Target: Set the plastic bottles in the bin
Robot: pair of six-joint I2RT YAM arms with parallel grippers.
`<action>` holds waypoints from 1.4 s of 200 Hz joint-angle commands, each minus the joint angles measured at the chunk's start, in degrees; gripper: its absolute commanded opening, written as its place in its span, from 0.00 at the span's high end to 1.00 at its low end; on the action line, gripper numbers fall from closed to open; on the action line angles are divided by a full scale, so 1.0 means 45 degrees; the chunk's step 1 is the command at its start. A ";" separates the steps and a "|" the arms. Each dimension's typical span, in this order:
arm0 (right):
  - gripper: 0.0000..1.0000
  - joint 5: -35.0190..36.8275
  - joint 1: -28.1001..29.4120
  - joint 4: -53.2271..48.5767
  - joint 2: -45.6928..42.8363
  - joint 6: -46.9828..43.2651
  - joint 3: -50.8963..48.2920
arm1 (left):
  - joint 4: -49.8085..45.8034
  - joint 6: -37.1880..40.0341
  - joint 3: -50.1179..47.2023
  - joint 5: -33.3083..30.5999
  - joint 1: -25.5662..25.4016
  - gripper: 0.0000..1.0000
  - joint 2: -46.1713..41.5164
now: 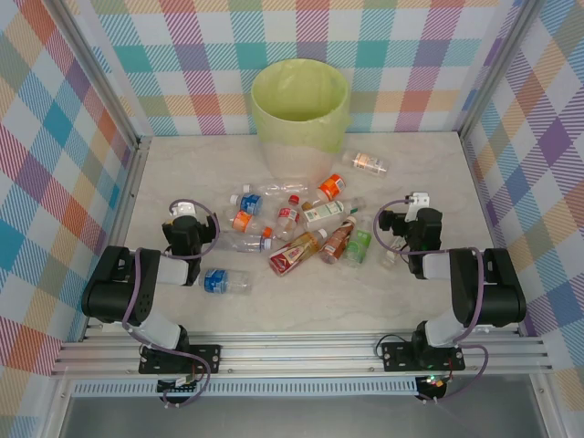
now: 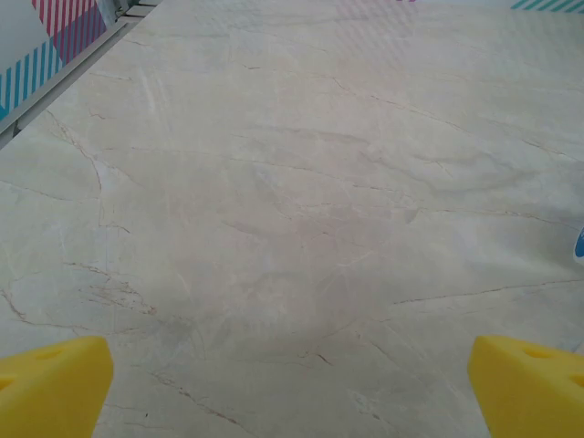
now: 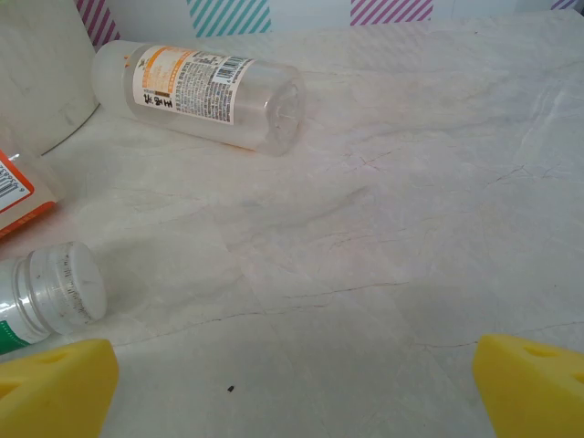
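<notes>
Black arms (image 1: 137,292) folded, left gripper (image 2: 292,388), right gripper (image 3: 294,388) spread

Two black-and-white arms with yellow-tipped claws

The left arm (image 1: 128,294) and right arm (image 1: 479,294) have the same glossy black joint housings, white lower links and looping purple cables, each bolted on a black base plate (image 1: 180,359). The left claw (image 2: 292,388) and right claw (image 3: 292,388) carry blunt yellow fingertips (image 2: 50,379), and a small white block sits at each wrist.
</notes>
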 commanded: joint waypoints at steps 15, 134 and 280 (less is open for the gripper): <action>0.00 0.0025 0.0051 0.0434 0.0062 0.0002 -0.0015 | 0.0201 0.0040 0.0141 0.0114 -0.0046 0.00 -0.0159; 0.01 -0.0049 0.0017 0.0400 0.0062 0.0027 0.0005 | 0.0194 0.0037 0.0179 0.0135 -0.0049 0.00 -0.0141; 0.00 -0.0048 0.0014 -0.3140 -0.3085 0.0112 0.0633 | -0.3114 -0.0001 0.0553 0.0489 -0.0066 0.00 -0.3660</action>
